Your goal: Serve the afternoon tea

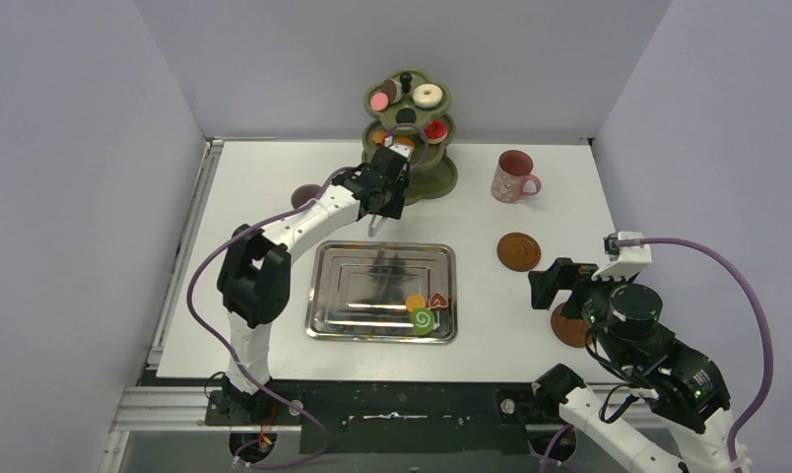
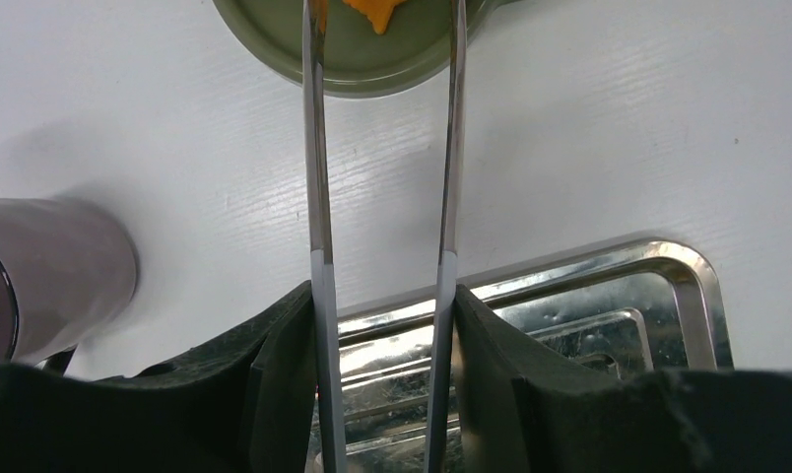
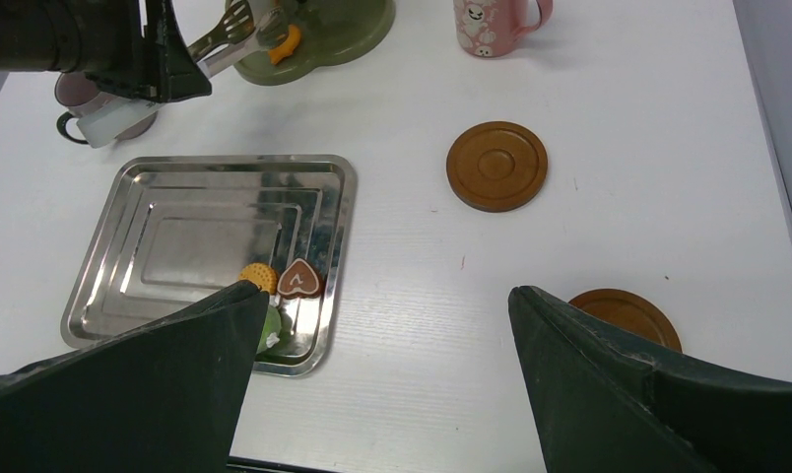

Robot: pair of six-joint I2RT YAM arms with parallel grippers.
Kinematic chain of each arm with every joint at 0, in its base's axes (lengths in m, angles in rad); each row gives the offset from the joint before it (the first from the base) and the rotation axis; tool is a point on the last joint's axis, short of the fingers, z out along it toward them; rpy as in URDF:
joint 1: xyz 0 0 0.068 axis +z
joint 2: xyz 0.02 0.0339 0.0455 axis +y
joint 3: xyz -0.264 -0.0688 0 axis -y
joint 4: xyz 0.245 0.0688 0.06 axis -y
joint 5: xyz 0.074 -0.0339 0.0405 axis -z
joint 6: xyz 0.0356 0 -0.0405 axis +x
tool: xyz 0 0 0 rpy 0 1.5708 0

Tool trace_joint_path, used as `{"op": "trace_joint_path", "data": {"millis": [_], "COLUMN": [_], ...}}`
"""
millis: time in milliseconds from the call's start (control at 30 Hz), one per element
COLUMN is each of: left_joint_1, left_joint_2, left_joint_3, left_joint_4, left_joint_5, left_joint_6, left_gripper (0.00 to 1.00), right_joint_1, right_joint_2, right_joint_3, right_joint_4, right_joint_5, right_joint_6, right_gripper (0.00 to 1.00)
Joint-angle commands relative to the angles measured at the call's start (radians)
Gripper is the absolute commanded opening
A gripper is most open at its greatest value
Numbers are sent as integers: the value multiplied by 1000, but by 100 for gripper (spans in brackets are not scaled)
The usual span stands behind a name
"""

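Upper middle of the frame, the left tool (image 1: 385,189), pinching metal tongs (image 2: 318,197), holds them open by an orange sweet (image 2: 374,14) at the olive-green stand (image 1: 439,179); next, probably, a move back to the tray.

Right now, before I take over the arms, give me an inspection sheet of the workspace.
Surface: white table, a few small marks.
Job's things: olive stand at the far edge, sweets on its tiers; pink mug far right; mauve mug left of the stand, partly hidden by the left arm; coaster right of the steel tray; second coaster nearer, partly hidden; three sweets in the tray's near right corner.
Clutter: nothing seen.
Hands: left hand shut on tongs, tips by an orange sweet on the lowest tier; right hand open, empty.
Cables: left cable and right cable, purple, off the things.
Surroundings: grey walls.
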Motion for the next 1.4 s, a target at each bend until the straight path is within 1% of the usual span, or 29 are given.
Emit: {"op": "trace_joint_path", "data": {"millis": [0,200,433,567,900,1100,1367], "left_joint_1": [7,3,-22,-54,-228,-314,-436], "left_joint_2": [-118,-185,-302,-358,-436,-474,-523], "left_joint_3": [7,-33,-171,-216,-233,-262,-280], "left_joint_4": [0,-76,-106,-145,-324,-416,-516], "left_joint_5": [35,93,150,172,164,168,130], "left_joint_6": [13,3,-25,-23,12,-35,-90], "left_gripper": [44,41,40,40,39,39,40], "right_joint_1": [-6,-6,-6,-6,-6,-6,-6], "right_joint_2": [8,4,-5,5,11,29,35], "right_joint_3": [28,32,31,40,42,35,30], "right_joint_4": [24,9,7,-3,-9,-6,8], "right_joint_5": [4,6,14,27,50,48,48], "right_joint_6": [2,-3,-7,-21,-29,-30,-36], "right_gripper": [100,100,100,100,100,100,100]}}
